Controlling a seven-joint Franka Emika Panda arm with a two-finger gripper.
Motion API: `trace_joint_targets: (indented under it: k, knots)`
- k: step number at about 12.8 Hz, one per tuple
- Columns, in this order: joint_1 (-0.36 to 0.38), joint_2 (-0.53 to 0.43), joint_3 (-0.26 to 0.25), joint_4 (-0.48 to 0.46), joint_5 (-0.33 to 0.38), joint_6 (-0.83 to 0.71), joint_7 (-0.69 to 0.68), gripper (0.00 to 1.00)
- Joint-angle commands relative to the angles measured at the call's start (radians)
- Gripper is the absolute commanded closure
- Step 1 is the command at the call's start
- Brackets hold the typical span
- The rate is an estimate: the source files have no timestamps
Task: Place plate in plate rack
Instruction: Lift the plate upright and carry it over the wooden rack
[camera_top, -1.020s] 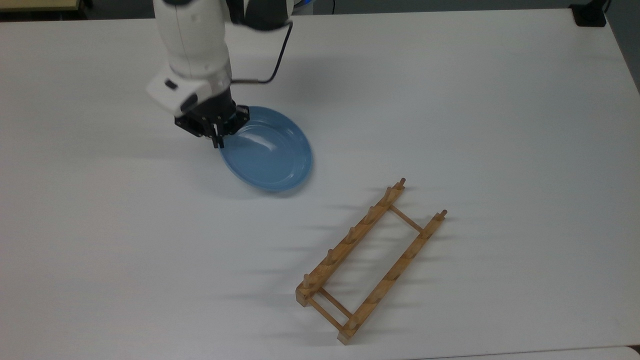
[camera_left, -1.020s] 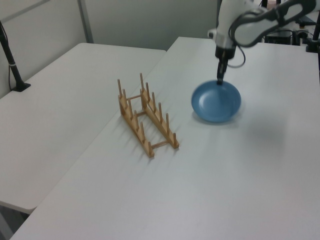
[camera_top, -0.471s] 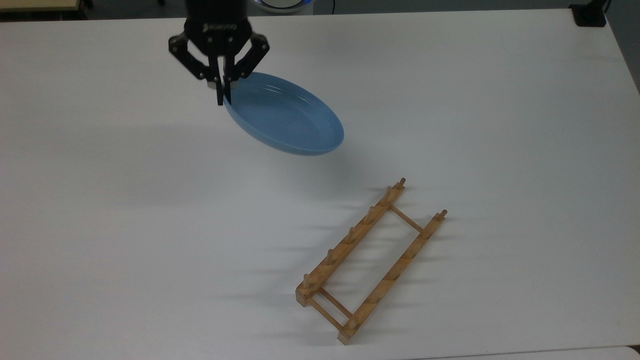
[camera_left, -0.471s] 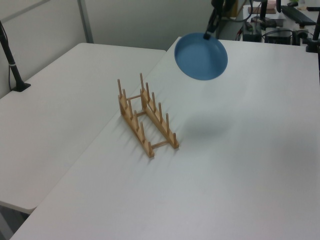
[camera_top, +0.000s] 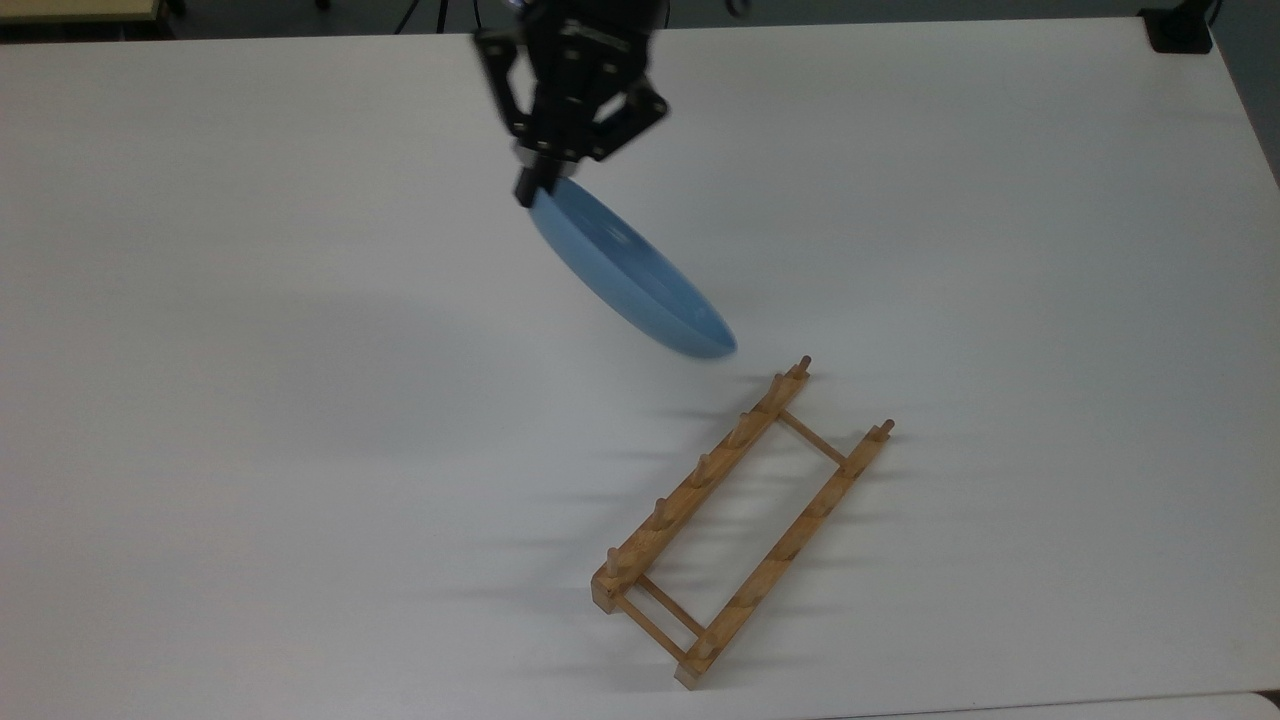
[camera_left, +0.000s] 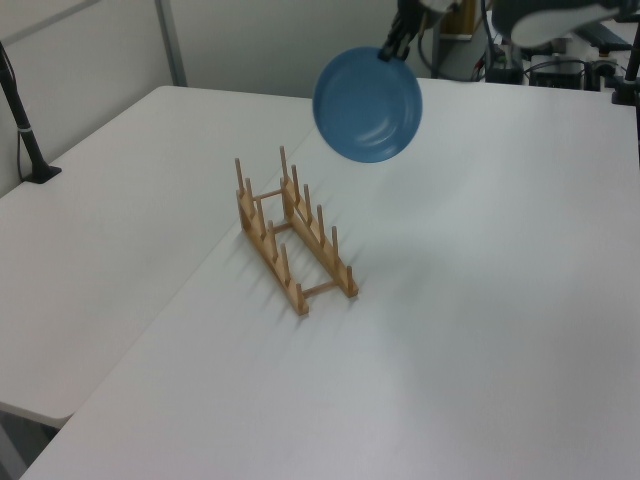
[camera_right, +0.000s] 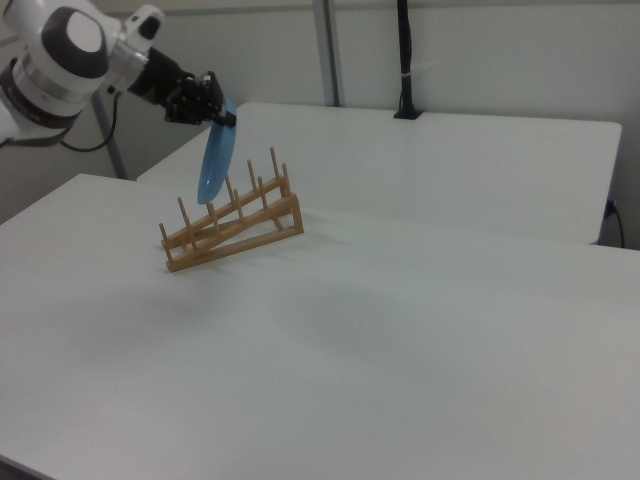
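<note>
Nearest stood the plate rack (camera_top: 745, 520) on the table (camera_top: 250, 450), slots empty. Beyond, in the air, the gripper (camera_top: 530, 188) pinched the plate (camera_top: 630, 272) by its rim, turned edgewise, probably to slip between pegs.

I see a round, plain light-blue glossy plate (camera_top: 640, 280), one even shade with no pattern; its underside reads paler than its hollow face. I see a long, light honey-coloured wooden plate rack (camera_top: 745, 520), its pegs the same tan. My black two-finger gripper (camera_top: 528, 187) sits below a white arm (camera_right: 60, 60). The smooth table (camera_top: 250, 450) is uniformly white, unpatterned.
</note>
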Motion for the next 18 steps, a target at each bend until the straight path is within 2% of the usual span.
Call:
trace_joint_targets:
  k: [1,3,4,7,10,12,18]
  knots:
    - [0.004,0.060,0.105,-0.002,-0.323,0.027,0.272,1.00]
    - [0.008,0.097,0.159,0.003,-0.502,0.027,0.395,1.00]
    - [0.029,0.112,0.174,0.004,-0.554,0.027,0.445,1.00]
    - [0.104,0.169,0.177,0.004,-0.747,0.026,0.639,1.00]
    - [0.135,0.233,0.177,0.004,-0.913,0.013,0.782,1.00]
    - [0.135,0.262,0.177,0.004,-0.950,0.012,0.806,1.00]
    - [0.136,0.312,0.177,0.003,-0.998,0.001,0.807,1.00]
